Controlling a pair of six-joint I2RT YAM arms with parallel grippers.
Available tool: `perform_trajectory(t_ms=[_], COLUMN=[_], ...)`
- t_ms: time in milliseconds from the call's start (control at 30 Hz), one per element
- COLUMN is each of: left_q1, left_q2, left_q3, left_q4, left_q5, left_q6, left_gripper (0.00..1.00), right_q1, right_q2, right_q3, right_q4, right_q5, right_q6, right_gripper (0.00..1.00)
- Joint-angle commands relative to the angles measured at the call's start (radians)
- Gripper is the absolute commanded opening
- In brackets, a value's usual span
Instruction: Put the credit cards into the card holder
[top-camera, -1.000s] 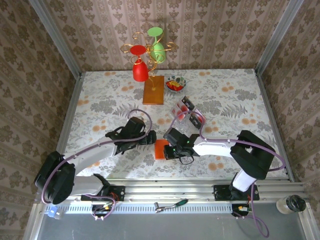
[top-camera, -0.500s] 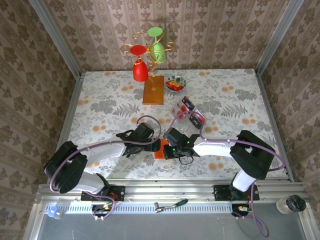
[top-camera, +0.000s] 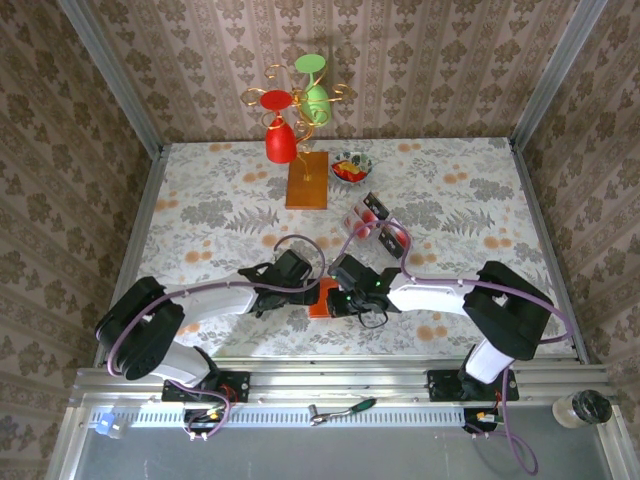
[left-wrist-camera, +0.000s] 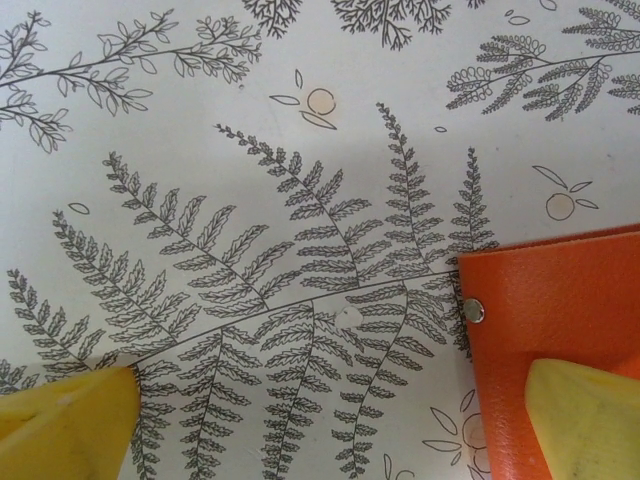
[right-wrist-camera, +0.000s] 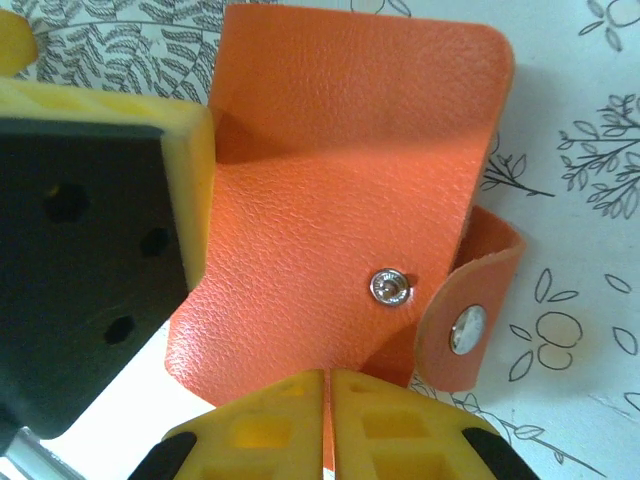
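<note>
The orange card holder (top-camera: 321, 299) lies on the table between both grippers, its snap strap (right-wrist-camera: 468, 330) undone and curled to the right. My right gripper (right-wrist-camera: 328, 385) is shut on the card holder's (right-wrist-camera: 330, 190) near edge, with a sliver of orange pinched between the pads. My left gripper (left-wrist-camera: 330, 440) stands wide open at the holder's left edge, one yellow finger (left-wrist-camera: 590, 415) over the orange leather (left-wrist-camera: 560, 300) and the other finger (left-wrist-camera: 60, 420) over bare tablecloth. The credit cards (top-camera: 366, 213), red and black, sit in a clear tray behind the grippers.
The clear tray (top-camera: 385, 235) stands just behind the right arm. Further back are a small bowl (top-camera: 350, 166) and a wooden-based stand (top-camera: 306, 180) hung with red and green cups. Open floral cloth spreads to the far left and right.
My left arm has lowered its open gripper beside the card holder's left edge. The right gripper has kept its hold in the same place.
</note>
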Motion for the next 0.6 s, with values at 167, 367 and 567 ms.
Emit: perform_trajectory(t_ms=[167,367,567], left_q1=[-0.02,-0.029,-0.029], left_q2=[0.021,0.03,0.019], left_q3=[-0.02,-0.018,-0.008], left_q4=[-0.015,-0.011,-0.02], left_q5=[-0.043,-0.045,-0.042], left_q6=[-0.031,-0.041,-0.036], left_gripper=[1.0,1.0,1.0], right_q1=[-0.036,-0.037,-0.037], right_q2=[-0.076,-0.053,-0.005], right_q3=[-0.001,0.011,-0.021], right_q4=[-0.04,-0.036,0.008], right_q5=[0.012,-0.016,-0.028], right_q6=[-0.015,-0.017,0.001], right_gripper=[0.12,0.12,0.09])
